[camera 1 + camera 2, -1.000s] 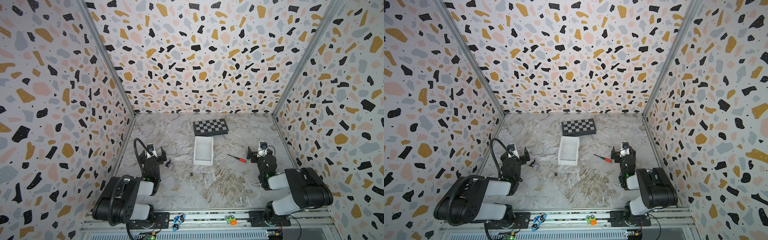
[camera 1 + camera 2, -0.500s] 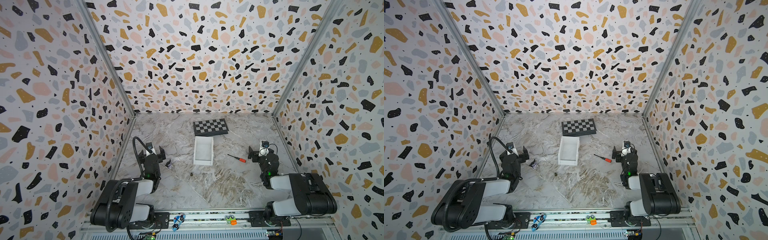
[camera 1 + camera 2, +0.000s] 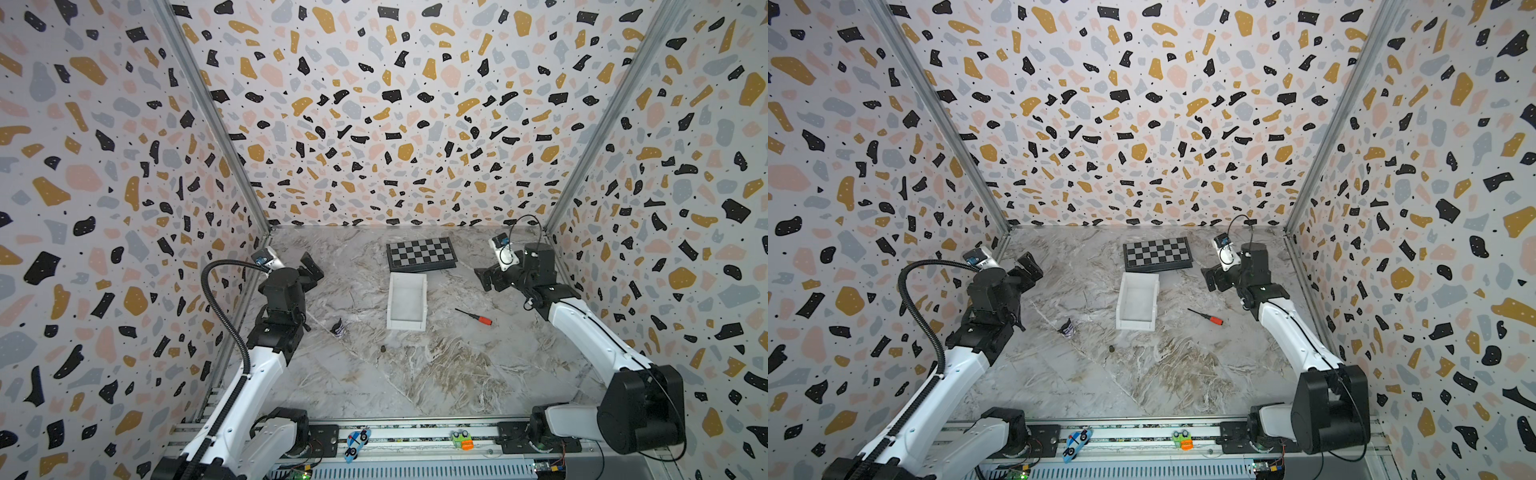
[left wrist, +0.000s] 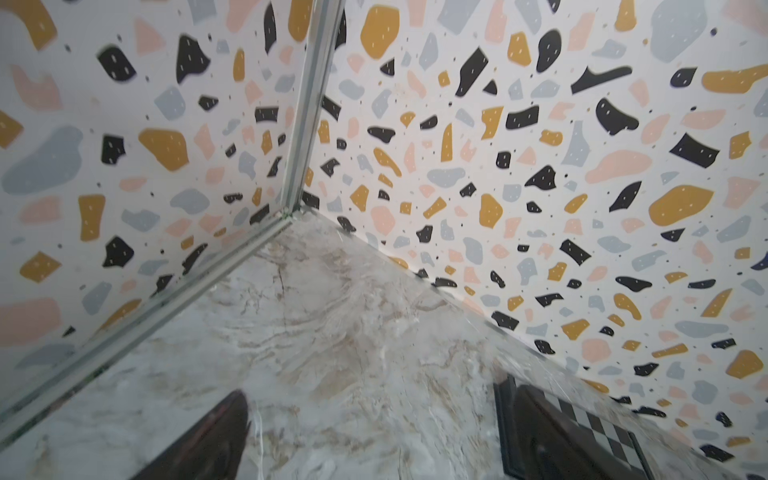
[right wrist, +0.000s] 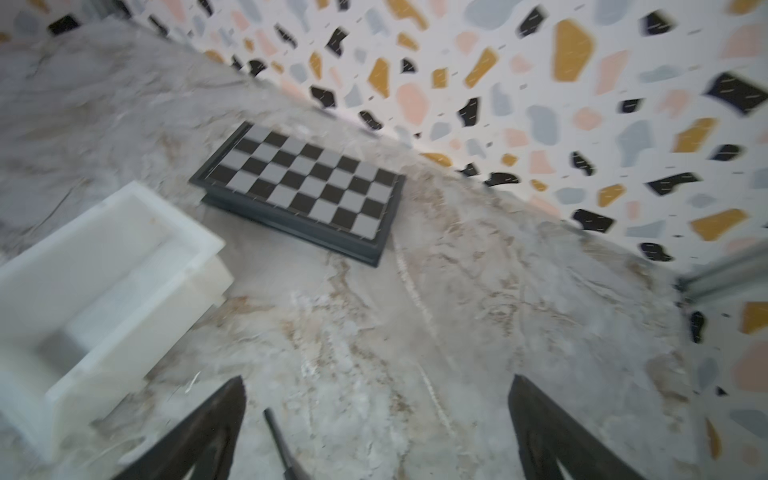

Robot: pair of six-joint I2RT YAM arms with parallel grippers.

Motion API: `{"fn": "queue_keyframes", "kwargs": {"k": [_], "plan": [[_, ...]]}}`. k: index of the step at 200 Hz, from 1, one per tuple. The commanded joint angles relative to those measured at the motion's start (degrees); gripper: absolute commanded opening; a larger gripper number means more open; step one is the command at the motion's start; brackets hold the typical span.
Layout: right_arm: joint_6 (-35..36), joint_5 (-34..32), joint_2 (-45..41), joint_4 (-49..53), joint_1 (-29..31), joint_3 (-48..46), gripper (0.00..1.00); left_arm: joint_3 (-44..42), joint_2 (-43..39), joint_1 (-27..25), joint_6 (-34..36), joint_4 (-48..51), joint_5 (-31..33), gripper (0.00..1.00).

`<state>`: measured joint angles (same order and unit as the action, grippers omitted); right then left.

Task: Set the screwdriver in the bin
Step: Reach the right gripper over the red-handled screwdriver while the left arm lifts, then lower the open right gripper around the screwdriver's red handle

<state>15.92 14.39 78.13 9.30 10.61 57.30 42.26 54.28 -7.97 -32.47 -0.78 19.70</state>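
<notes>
Right wrist view: right gripper (image 5: 376,386) spread wide, empty, near the screwdriver (image 5: 279,440), which lies flat on the table (image 5: 457,311) beside the bin (image 5: 195,249), not touching. Judged light, rigid, slim; grip the red handle.

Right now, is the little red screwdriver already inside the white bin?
No: in a top view the screwdriver lies on the marble tabletop to the right of the bin, apart from it.
</notes>
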Motion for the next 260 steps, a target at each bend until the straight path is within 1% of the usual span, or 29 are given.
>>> {"fn": "queue_keyframes", "kwargs": {"k": [1,19,31,48,66,85,131,141,156,170,187,201,215,228,260], "plan": [[8.79,-0.69,3.46,18.79,2.28,2.14,1.0,1.43,-1.67,-0.96,-4.73,6.92,-5.46,1.0],[9.43,-3.2,5.04,21.36,3.71,2.01,0.99,1.73,-3.38,-1.26,-4.63,7.97,-6.29,1.0],[9.41,-3.91,4.89,21.12,3.73,1.09,0.96,1.51,-4.31,-1.33,-4.31,8.12,-6.58,1.0],[9.25,-6.7,5.05,19.66,3.84,-0.79,0.93,1.29,-4.69,-1.34,-3.99,8.1,-7.08,1.0],[9.38,-9.1,6.96,19.16,4.13,-1.75,0.91,1.01,-4.3,-1.35,-4.35,8.16,-8.19,1.0],[9.4,-10.78,9.55,19.15,4.24,-1.35,0.85,-0.13,-4.36,-1.35,-5.54,6.91,-8.97,1.0],[8.65,-11.27,12.65,19.77,4.41,-0.56,0.75,-0.25,-4.28,-1.35,-6.03,6.42,-8.79,1.0],[8.26,-11.49,12.99,19.58,4.58,-0.89,0.71,-0.18,-4.11,-1.35,-6.04,6.35,-8.81,1.0],[7.59,-11.57,13.68,19.24,4.76,-1.44,0.68,-0.09,-3.71,-1.35,-6.05,6.22,-8.98,1.0],[7.11,-11.18,14.38,19.17,4.92,-1.64,0.62,0.12,-3.22,-1.38,-6.19,5.97,-9.31,1.0],[6.75,-11.14,15.05,18.84,5.32,-1.89,0.61,0.36,-2.74,-1.4,-6.17,5.78,-9.52,1.0],[6.06,-11.11,15.52,19.23,5.55,-1.62,0.58,0.37,-2.47,-1.41,-6.25,5.61,-9.43,1.0],[5.78,-10.97,15.78,19.09,5.82,-1.79,0.57,0.28,-2.28,-1.43,-6.37,5.39,-9.51,1.0],[5.41,-10.62,16.16,18.76,5.89,-2.02,0.53,0.11,-2.13,-1.44,-6.59,5.1,-9.64,1.0],[4.59,-10.88,17.63,18.36,6.0,-1.95,0.51,0.1,-1.72,-1.44,-6.55,5.16,-9.6,1.0]]}}
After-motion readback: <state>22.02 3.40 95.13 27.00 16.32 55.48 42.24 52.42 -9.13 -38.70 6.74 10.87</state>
